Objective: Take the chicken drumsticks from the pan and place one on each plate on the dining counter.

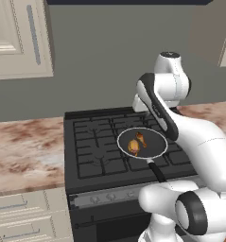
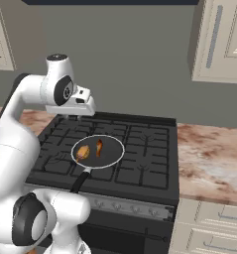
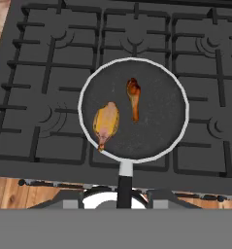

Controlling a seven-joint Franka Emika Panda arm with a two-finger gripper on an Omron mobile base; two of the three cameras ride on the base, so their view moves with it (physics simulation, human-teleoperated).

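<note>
On the far left of the left base view we see a pale cupboard (image 1: pixel 20 38) on the wall, and under it a stretch of mottled stone counter (image 1: pixel 24 146) that meets the side of the black stove (image 1: pixel 93 151). Pale drawers (image 1: pixel 20 212) sit below that counter.

Moving right, the pan (image 1: pixel 143 143) rests on the stove grates toward the front, its black handle (image 1: pixel 157 171) pointing back at the robot's base. Both chicken drumsticks lie inside it. The plumper drumstick (image 3: pixel 106 122) is on the left half of the pan as the hand view shows it, and the thinner drumstick (image 3: pixel 133 98) lies just beside it, nearer the middle; the two are close but apart. We find the same pair in the left base view, the plump one (image 1: pixel 134 146) and the thin one (image 1: pixel 141 138), and in the right base view (image 2: pixel 82 152) and (image 2: pixel 99 148).

The white arm (image 1: pixel 161 104) bends over the back of the stove, with the hand held high above the pan, looking straight down at it. We cannot tell how wide the gripper stands, as its fingertips are not clear in any picture. Nothing touches the drumsticks.

Further right, the right base view shows more stone counter (image 2: pixel 209 154) beyond the stove, and another pale cupboard (image 2: pixel 221 39) above it.
</note>
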